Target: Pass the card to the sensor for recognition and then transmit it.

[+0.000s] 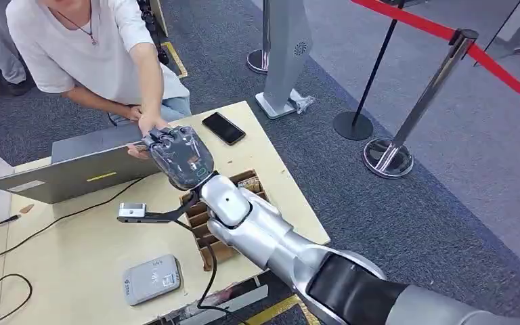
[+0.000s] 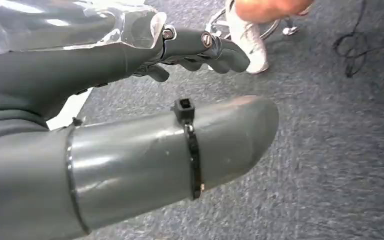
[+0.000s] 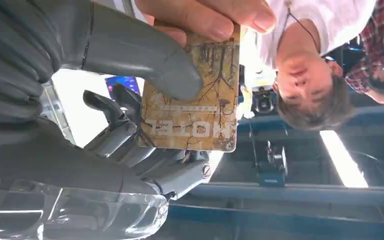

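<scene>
Head view: right hand [image 1: 179, 157] is stretched out over the tabletop [image 1: 81, 264] toward a person's hand [image 1: 150, 125] by the laptop [image 1: 74, 175]. The two hands meet there. The card itself is hidden behind the robot's fingers from this angle. The grey sensor [image 1: 152, 278] lies well back, near the tabletop's front edge, so recognition looks done and this reads as the handover.

Left wrist view: left hand [image 2: 145, 65] hangs over carpet, fingers extended, holding nothing.

Right wrist view: card [image 3: 192, 97] is pinched between the thick thumb and the darker fingers [image 3: 125, 135]. Its free far edge is taken by the person's fingertips [image 3: 215, 17], so both hold it. Long axis runs away from the palm toward the person. The card's back is unseen, and how firm the person's grip is cannot be judged.
</scene>
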Tool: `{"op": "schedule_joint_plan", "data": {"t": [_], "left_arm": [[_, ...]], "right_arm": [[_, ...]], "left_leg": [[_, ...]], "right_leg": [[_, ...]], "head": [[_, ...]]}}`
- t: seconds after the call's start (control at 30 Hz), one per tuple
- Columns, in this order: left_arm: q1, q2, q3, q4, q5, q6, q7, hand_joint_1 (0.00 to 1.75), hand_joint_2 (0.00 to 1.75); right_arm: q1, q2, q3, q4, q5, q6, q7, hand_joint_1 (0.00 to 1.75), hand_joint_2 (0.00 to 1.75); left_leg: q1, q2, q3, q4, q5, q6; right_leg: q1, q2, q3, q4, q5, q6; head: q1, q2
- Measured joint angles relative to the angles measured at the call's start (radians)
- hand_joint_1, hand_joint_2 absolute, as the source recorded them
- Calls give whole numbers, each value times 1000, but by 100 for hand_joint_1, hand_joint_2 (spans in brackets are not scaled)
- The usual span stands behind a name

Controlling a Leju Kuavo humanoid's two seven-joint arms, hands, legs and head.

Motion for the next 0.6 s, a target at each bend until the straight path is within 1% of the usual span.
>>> {"op": "schedule_joint_plan", "data": {"t": [0.03,0.07,0.1,0.17,0.2,0.27,0.33,0.43,0.6], "left_arm": [[-5,-8,-18,0,-55,-25,-2,0,0],[-18,-14,-50,0,-118,-43,2,0,0],[-39,-25,-88,0,-167,-43,10,0,0],[-71,-46,-126,0,-173,-38,12,0,0],[-79,-57,-133,0,-170,-37,9,0,0],[-82,-62,-150,0,-159,-36,-3,0,0],[-82,-61,-154,0,-128,-29,-34,0,0],[-84,-60,-153,0,-81,-11,-91,0,0],[-82,-66,-134,0,2,-14,-137,0,0]], "right_arm": [[-9,8,0,17,-4,-2,-10,0,175],[-21,18,0,37,-5,-4,-11,0,175],[-30,28,-1,54,-3,-6,-6,0,175],[-35,37,-2,65,-1,-12,3,0,175],[-35,40,-2,71,-1,-14,7,0,0],[-37,40,-6,79,-2,-14,8,0,0],[-36,40,-8,83,-2,-11,7,0,0],[-36,40,-13,83,-2,-8,8,0,0],[-30,35,-30,80,-12,-10,5,0,0]], "left_leg": [[0,0,0,0,0,0],[-1,-1,-1,0,2,0],[0,-2,-2,0,2,0],[0,-3,-1,0,2,0],[0,-3,-1,0,2,0],[0,0,-1,0,2,0],[0,-1,-1,1,2,0],[0,-1,-1,1,2,0],[0,-1,-1,0,2,0]], "right_leg": [[0,0,-1,0,0,0],[0,0,-2,0,1,1],[0,-2,-1,0,1,0],[0,-3,1,0,1,0],[0,-2,1,0,2,0],[0,0,0,0,2,0],[0,0,-1,0,2,0],[0,0,-1,0,2,1],[0,0,-1,0,2,1]], "head": [[0,0],[0,0],[-1,0],[0,0],[0,0],[0,0],[0,0],[0,0],[0,0]]}}
